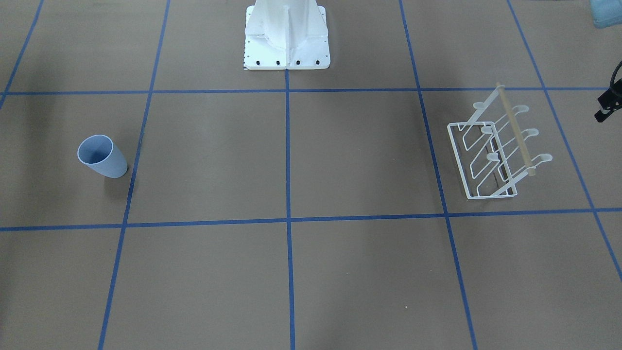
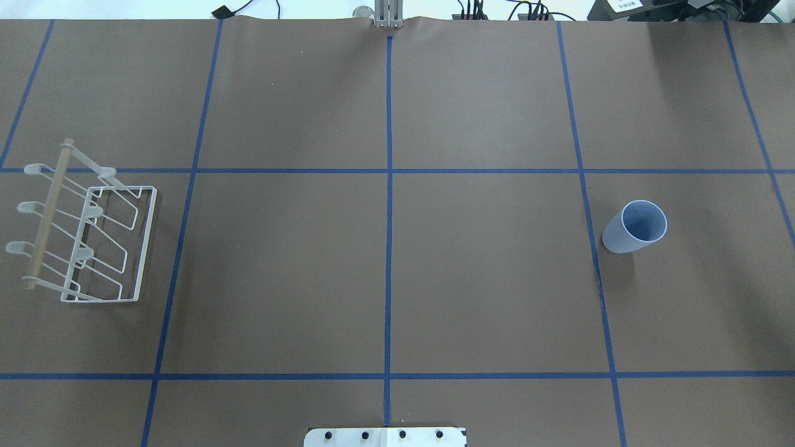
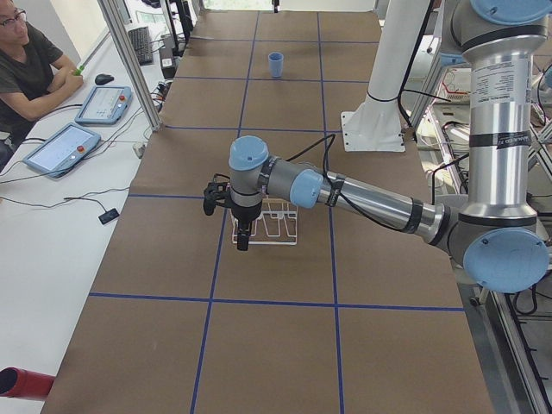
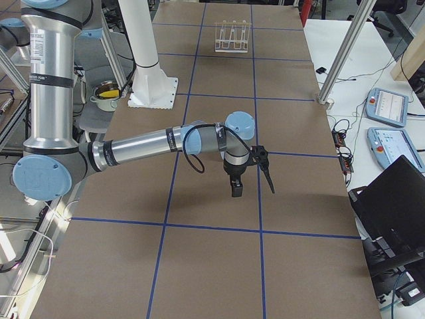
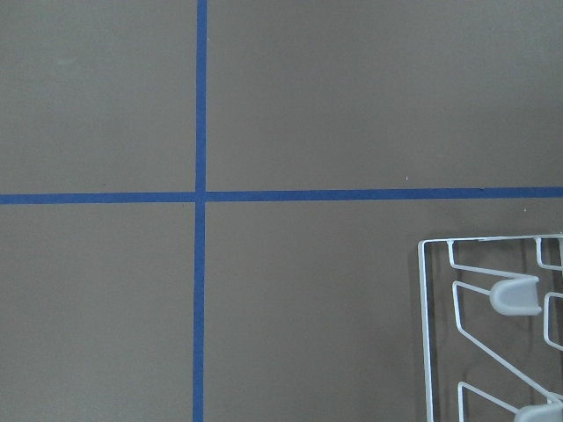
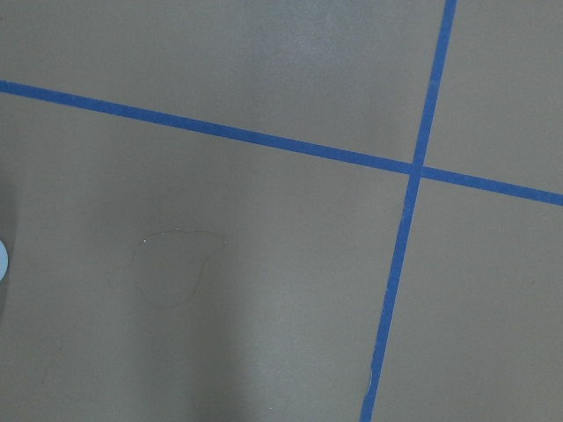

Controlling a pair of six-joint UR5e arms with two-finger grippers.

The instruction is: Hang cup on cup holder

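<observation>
The brown desk (image 2: 435,279), gridded with blue tape, carries both things of the task, set well apart at opposite ends. The left arm (image 3: 362,197) reaches out over the robot's left side and the right arm (image 4: 139,147) over its right, both raised off the surface.

The cup holder (image 2: 145,243) sits on the left side, a white wire rack with its base frame flat on the desk, slanted prongs rising from it and a wooden rod (image 2: 48,214) across the top. It looks light, so a careless push would probably slide it.

The cup (image 2: 636,228) stands upright, mouth up, on the right side, touching nothing else. It is likely light and stiff, with a smooth, rather slippery wall. Because it tapers toward the base, a pinch across the outside could squeeze it downward out of the grip. A safer hold seems to be at mid-height or a little above, firm but not crushing. That keeps the mouth free to go over a prong once the cup is turned over.

The left tool (image 3: 243,237) hangs just beside the rack, and its wrist view catches only a corner of the frame. The right tool (image 4: 236,187) hangs above bare desk. Neither has hold of the cup, but I cannot tell how far either is open.

The prongs' paddle tips (image 1: 544,157) are all bare.
</observation>
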